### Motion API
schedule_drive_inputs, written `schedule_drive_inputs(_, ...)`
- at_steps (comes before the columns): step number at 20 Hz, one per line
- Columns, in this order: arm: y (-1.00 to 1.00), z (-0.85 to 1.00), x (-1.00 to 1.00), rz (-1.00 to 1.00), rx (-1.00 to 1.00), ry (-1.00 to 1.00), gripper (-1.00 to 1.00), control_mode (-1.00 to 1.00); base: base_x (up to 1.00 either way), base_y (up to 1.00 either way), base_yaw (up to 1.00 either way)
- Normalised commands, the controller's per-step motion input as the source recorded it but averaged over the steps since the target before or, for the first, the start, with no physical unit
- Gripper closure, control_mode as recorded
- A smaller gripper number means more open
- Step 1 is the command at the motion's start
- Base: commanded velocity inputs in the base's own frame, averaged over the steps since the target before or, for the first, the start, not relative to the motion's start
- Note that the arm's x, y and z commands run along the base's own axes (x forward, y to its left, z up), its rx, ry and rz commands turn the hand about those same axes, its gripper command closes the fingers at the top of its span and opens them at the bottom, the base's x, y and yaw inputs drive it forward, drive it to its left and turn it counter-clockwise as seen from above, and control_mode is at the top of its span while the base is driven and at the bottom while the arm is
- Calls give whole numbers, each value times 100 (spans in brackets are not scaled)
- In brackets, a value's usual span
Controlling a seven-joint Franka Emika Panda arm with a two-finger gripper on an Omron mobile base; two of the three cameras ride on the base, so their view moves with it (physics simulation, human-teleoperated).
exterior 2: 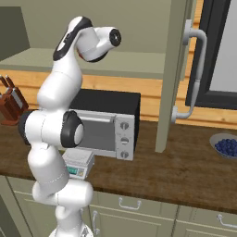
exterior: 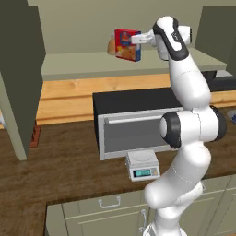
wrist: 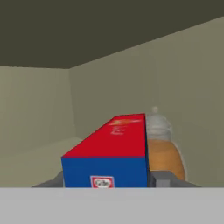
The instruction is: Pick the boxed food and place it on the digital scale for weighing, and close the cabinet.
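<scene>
Inside the open olive-green cabinet (exterior: 20,78), the boxed food (exterior: 125,44) is a red box with a blue side, and it stands slightly tilted over the shelf (exterior: 92,62). My gripper (exterior: 135,40) reaches in from the right and holds it. In the hand view the box (wrist: 109,148) fills the space between my fingertips (wrist: 159,179), which press on both its sides. Whether it rests on the shelf or hangs just above it I cannot tell. The digital scale (exterior: 143,166) (exterior 2: 78,163) sits low on the counter in front of the toaster oven, with nothing on it.
An amber bottle (wrist: 164,151) (exterior: 111,46) stands right behind the box. A silver-and-black toaster oven (exterior: 133,122) sits under the cabinet. Both cabinet doors stand open, the right one (exterior 2: 173,69) with a bar handle (exterior 2: 194,74). A knife block (exterior 2: 11,104) and a blueberry bowl (exterior 2: 227,146) are on the counter.
</scene>
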Motion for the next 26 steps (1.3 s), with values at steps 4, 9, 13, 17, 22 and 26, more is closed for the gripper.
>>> schedule_drive_inputs(4,2,-25,-25,0,4,-13,100,-100,0,0,0)
schedule_drive_inputs(9,1,-27,-85,0,12,-27,100,-100,0,0,0)
schedule_drive_inputs(13,23,1,-100,-1,6,-24,100,-100,0,0,0)
schedule_drive_inputs(17,48,21,-100,-9,0,-7,100,-100,0,0,0)
schedule_drive_inputs(22,3,42,-100,-5,0,12,100,-100,0,0,0)
schedule_drive_inputs(26,-15,21,-100,-1,0,26,100,-100,0,0,0)
